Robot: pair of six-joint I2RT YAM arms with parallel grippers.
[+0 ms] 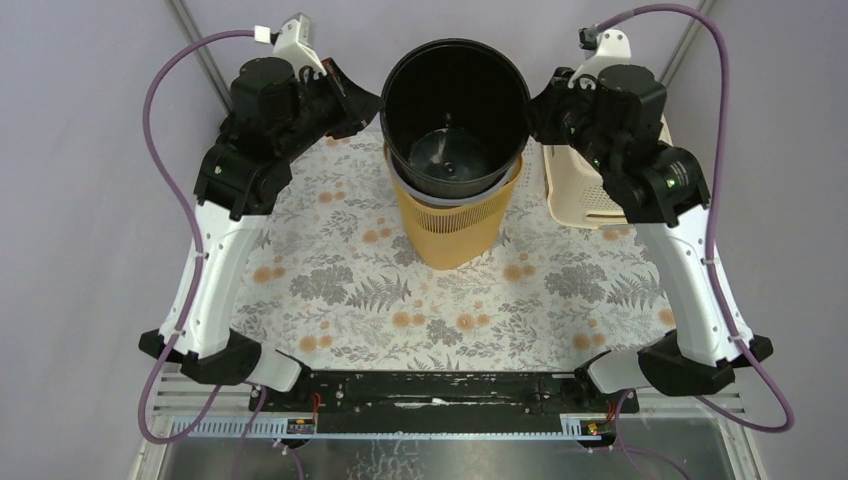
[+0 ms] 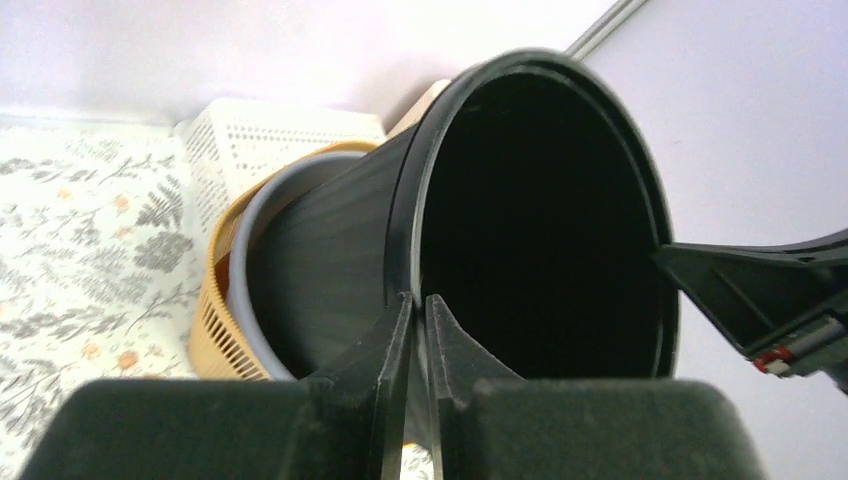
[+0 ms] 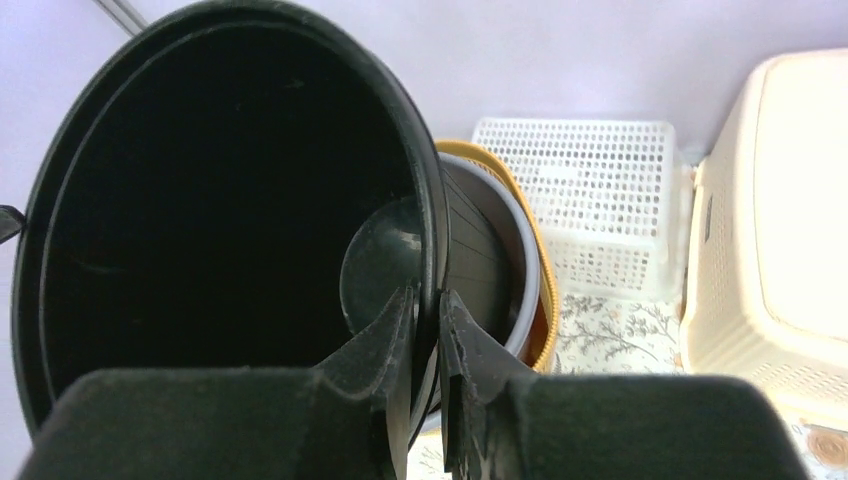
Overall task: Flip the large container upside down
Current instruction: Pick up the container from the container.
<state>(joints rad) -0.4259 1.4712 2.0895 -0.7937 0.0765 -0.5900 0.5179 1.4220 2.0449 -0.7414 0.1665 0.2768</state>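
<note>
The black container (image 1: 455, 110) stands mouth-up, its long axis near vertical.

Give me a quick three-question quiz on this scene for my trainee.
1. True or false: the left claw and the right claw each pinch the rim of the large black round plastic container.
2. Its lower end sits inside: A) orange slatted plastic basket, B) blue bowl, C) nothing.
3. Fill in: the container's mouth faces ___.
Key: 1 true; 2 A; 3 upward.
</note>
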